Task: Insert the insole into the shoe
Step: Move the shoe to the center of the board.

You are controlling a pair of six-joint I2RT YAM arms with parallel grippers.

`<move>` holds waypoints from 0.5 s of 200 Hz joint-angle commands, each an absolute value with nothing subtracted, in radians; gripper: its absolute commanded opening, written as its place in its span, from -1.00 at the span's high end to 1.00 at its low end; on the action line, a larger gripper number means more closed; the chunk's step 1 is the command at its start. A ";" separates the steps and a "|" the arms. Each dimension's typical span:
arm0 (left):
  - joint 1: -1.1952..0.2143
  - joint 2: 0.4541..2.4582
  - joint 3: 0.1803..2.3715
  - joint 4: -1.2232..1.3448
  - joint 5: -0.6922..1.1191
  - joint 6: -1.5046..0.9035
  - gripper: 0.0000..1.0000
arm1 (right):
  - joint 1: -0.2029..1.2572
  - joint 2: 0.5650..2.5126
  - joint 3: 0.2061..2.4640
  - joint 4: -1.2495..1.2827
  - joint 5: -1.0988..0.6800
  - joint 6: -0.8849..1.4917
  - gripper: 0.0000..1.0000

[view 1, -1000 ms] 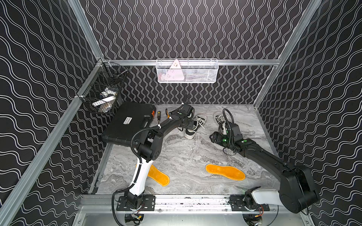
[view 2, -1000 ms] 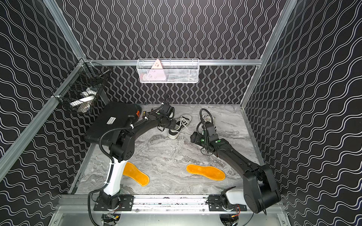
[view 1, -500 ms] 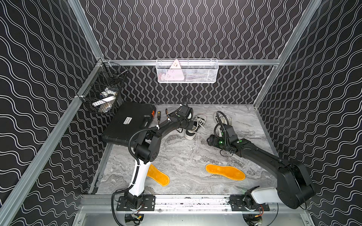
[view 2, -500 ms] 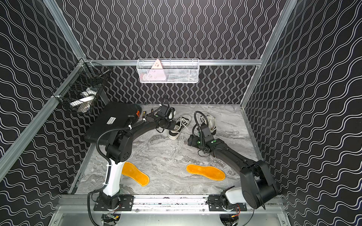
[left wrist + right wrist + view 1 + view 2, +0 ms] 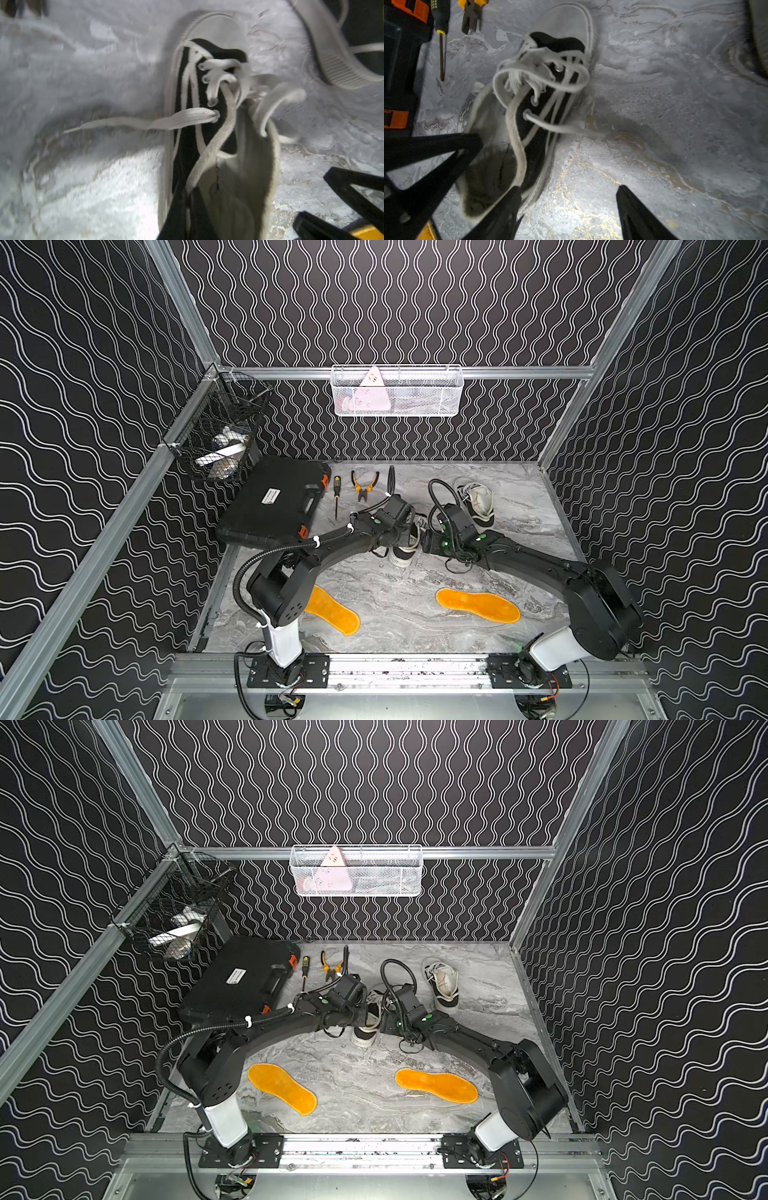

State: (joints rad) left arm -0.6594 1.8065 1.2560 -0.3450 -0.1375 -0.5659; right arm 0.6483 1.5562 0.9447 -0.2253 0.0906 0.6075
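Barely started: left gripper clamps the black-and-white canvas sneaker by its collar, right gripper gapes open, and the flat orange insoles lie untouched.

insole orange | shoe black-white | table grey marble | walls black, wavy white

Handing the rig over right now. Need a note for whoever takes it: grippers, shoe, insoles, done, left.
Left gripper: shut on the shoe at its heel opening.
Right gripper: open beside that shoe, holding nothing.
Left insole and right insole: flat at the front, untouched.
Second shoe: back right, alone.
Done: shoe gripped.
Left: pick up an insole and slide it in.
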 commanded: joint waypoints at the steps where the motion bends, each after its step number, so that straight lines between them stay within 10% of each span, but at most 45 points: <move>1: -0.719 1.790 1.249 -0.339 -0.250 -0.704 0.94 | 0.660 1.580 0.959 -0.249 0.132 0.626 -0.32; 26: -0.768 1.777 1.212 -0.344 -0.282 -0.788 0.86 | 0.666 1.572 0.925 -0.238 0.129 0.638 -0.20; 100: -0.775 1.743 1.202 -0.339 -0.160 -0.686 -0.25 | 0.666 1.565 0.903 -0.224 0.118 0.632 0.11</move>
State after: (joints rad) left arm -0.7845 1.7409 1.1748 -0.3447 -0.2062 -0.7708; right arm 0.6666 1.5646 0.8925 -0.2306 0.1097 0.6285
